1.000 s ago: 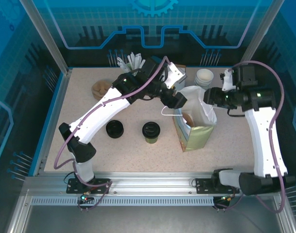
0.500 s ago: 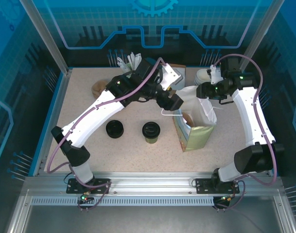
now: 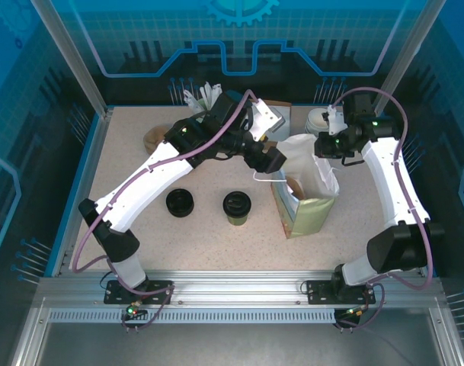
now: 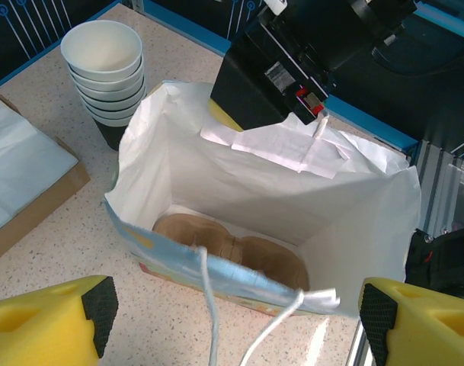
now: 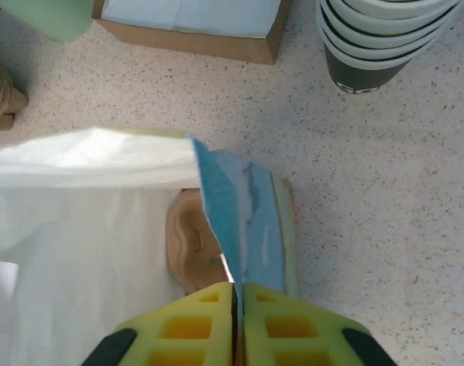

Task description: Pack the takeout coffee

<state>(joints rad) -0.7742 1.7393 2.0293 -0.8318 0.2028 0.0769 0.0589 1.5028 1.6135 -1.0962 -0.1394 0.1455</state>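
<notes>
Yellow-fingered right gripper (image 5: 234, 305) pinches shut on the rim of the paper bag (image 5: 243, 206); left gripper (image 4: 239, 309) gapes wide, empty, above the bag's mouth; takeout coffee (image 3: 237, 207) waits left of the bag, well apart. Pull hard and that thin rim could tear, or the bag topple.

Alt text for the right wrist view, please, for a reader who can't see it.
The right gripper has its yellow fingers shut on the top edge of an open paper bag, seen from above, with a brown moulded tray inside. On the speckled table beyond stand a stack of lidless cups and a cardboard box of white paper.
</notes>
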